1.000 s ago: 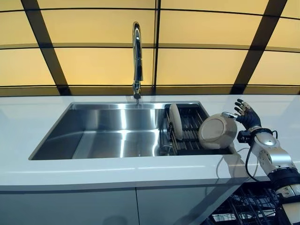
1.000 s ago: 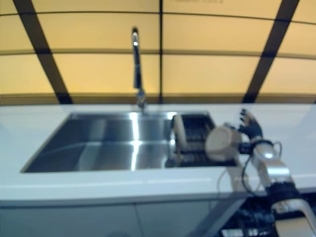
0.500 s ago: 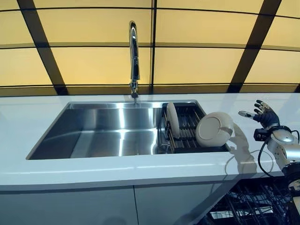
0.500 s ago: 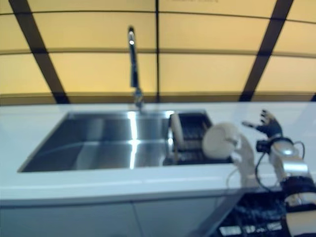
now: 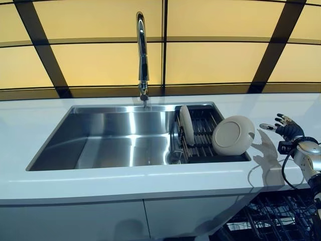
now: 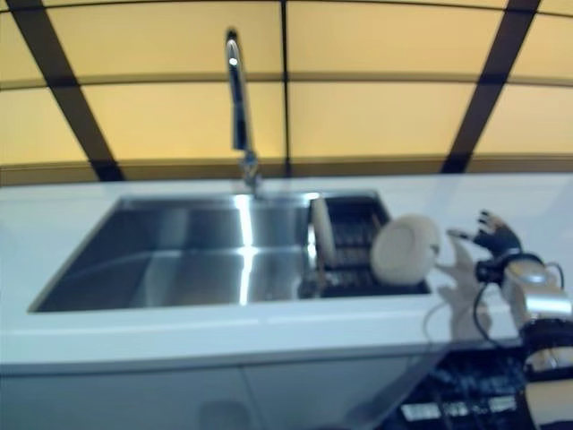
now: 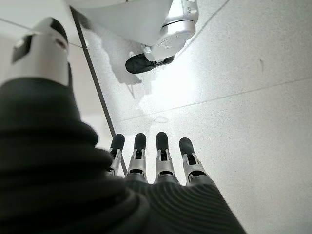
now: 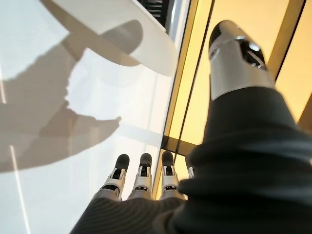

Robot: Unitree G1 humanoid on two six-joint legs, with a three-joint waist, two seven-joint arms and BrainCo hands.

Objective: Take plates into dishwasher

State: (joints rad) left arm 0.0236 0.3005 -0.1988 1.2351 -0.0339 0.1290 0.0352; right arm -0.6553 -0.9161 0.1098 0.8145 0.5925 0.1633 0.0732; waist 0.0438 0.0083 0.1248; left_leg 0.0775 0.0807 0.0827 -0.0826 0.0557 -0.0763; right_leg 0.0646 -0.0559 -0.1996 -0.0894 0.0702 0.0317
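Note:
A round cream plate (image 5: 232, 134) leans tilted at the right end of the dark dish rack (image 5: 203, 131) in the sink; it also shows in the right wrist view (image 8: 122, 29). A second cream plate (image 5: 186, 125) stands on edge at the rack's left side. My right hand (image 5: 287, 129) is open and empty over the white counter, a short way right of the leaning plate and apart from it. My left hand (image 7: 156, 161) shows only in its wrist view, fingers straight, hanging over the floor and holding nothing.
The steel sink basin (image 5: 115, 140) lies left of the rack, with a tall chrome faucet (image 5: 143, 55) behind it. The white counter (image 5: 125, 183) runs all round. An open dishwasher's wire rack (image 5: 271, 221) shows below the counter at the lower right.
My right hand has drawn away to the right from the leaning plate, which stays at the rack's right end. The camera has shifted a little.

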